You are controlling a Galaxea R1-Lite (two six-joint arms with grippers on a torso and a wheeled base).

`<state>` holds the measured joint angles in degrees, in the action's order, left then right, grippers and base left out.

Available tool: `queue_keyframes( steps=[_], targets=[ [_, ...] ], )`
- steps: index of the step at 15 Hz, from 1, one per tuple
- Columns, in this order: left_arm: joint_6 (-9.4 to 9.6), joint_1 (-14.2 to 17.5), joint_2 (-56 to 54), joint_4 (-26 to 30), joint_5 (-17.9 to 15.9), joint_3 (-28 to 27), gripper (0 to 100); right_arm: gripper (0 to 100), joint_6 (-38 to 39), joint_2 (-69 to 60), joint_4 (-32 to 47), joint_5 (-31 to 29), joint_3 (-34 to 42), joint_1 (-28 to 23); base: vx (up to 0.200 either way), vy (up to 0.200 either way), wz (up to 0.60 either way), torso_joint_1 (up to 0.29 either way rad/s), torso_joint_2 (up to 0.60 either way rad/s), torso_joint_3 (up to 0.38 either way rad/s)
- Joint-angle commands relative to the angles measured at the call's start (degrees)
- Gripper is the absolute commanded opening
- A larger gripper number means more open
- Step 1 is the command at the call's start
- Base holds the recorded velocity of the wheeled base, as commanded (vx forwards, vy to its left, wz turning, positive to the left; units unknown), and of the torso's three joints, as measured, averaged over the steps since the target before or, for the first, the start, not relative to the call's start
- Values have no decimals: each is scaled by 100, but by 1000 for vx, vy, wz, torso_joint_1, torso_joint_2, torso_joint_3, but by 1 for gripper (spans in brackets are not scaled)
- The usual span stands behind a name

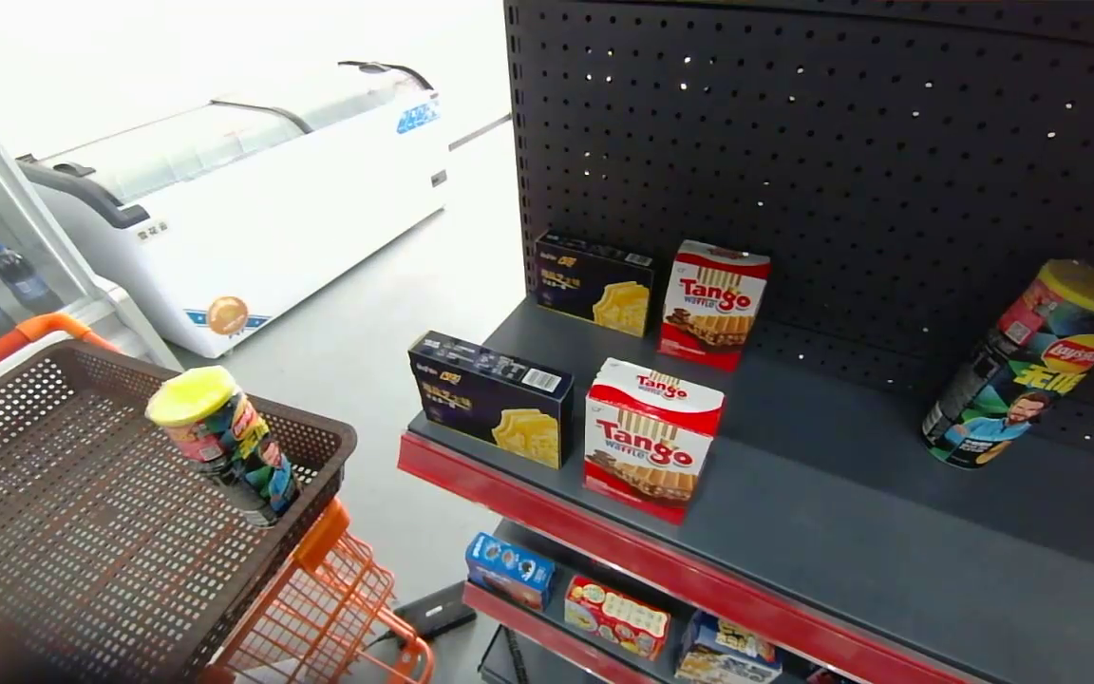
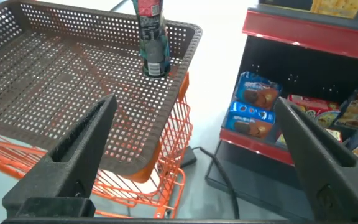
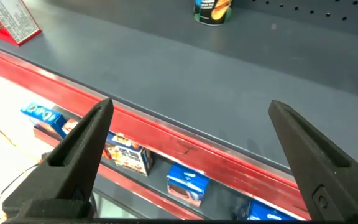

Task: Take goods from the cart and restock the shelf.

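Your left claw [image 2: 194, 101] hangs spread wide with nothing between its fingers, low beside the cart [image 2: 169, 149] and facing the gap between it and the lower shelves. Just past it is the brown basket [image 2: 55, 81] on top of the cart. One chip can [image 2: 151, 37] with a yellow lid stands on its base in the basket's corner, close to the rim on the shelf side. That can is what you have to restock.

Your right claw [image 3: 191, 104] is also spread and empty, held out over the red front edge of the shelf [image 3: 229, 81]. At the back of that shelf, near the pegboard, stands a second can [image 3: 213, 9] of the same kind. It is well apart from the wafer boxes [image 1: 653, 439] and dark boxes [image 1: 490, 397] lined up toward the cart end.

You appear to be at the pick, with nothing yet grasped. The next move likely falls to your left claw. Bring it up over the basket rim and approach the can from the open side, since the corner walls crowd the other side. Then close on the middle of the can's body. It is round and smooth, so centre it between the fingers or it may roll out. The bare stretch of shelf beside the second can looks like the natural spot to set it.
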<state>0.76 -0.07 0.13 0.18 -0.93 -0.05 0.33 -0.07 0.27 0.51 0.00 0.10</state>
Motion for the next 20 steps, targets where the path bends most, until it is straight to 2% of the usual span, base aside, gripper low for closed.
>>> queue_keyframes(
  steps=[1, 3, 5, 6, 7, 8, 9, 11, 13, 14, 15, 16, 17, 20],
  targets=[
    [-5, -1, 4, -1, 14, -4, 100, 100, 2, 7, 0, 2, 0, -1, 0, 0, 0, 0, 0, 0],
    [-14, -1, 4, -1, 14, -4, 100, 100, 2, 7, 0, 2, 0, -1, 0, 0, 0, 0, 0, 0],
    [91, 7, 4, 17, 207, -136, 100, 100, 2, 7, 0, 2, 0, -10, 0, 0, 0, 0, 0, 0],
    [258, -10, 127, 122, 295, -566, 100, 100, 2, 7, 0, 2, 0, -1, 0, 0, 0, 0, 0, 0],
    [346, -1, 892, 518, 550, -1208, 100, 100, 2, 7, 0, 2, 0, -1, 0, 0, 0, 0, 0, 0],
    [346, -28, 1437, 676, 857, -1577, 100, 100, 2, 7, 0, -7, 0, -1, 0, 0, 0, 0, 0, 0],
    [338, -81, 1780, 676, 919, -1700, 100, 100, 2, 7, 0, 2, 0, -1, 0, 0, 0, 0, 0, 0],
    [206, -89, 2896, 298, 928, -1911, 100, 100, 2, 7, 0, 2, 0, -1, 0, 0, 0, 0, 0, 0],
    [179, -116, 3546, -203, 954, -1920, 100, 100, 2, 7, 0, -7, 0, -1, 0, 0, 0, 0, 0, 0],
    [56, 148, 3959, -361, 857, -1920, 100, 100, 2, 7, 0, 2, 0, -1, 0, 0, 0, 0, 0, 0],
    [56, 649, 4293, -423, 655, -1938, 100, 100, 2, 7, 0, 2, 0, -1, 0, 0, 0, 0, 0, 0],
    [74, 825, 4548, -528, 312, -1964, 100, 100, 2, 7, 0, 2, 0, -1, 0, 0, 0, 0, 0, 0],
    [83, 860, 4865, -686, 5, -1955, 100, 100, 2, 7, 0, 2, 0, -1, 0, 0, 0, 0, 0, 0],
    [91, 948, 5884, -1750, -30, -1656, 100, 100, 2, 7, 0, 2, 0, -1, 0, 0, 0, 0, 0, 0]
  ],
)
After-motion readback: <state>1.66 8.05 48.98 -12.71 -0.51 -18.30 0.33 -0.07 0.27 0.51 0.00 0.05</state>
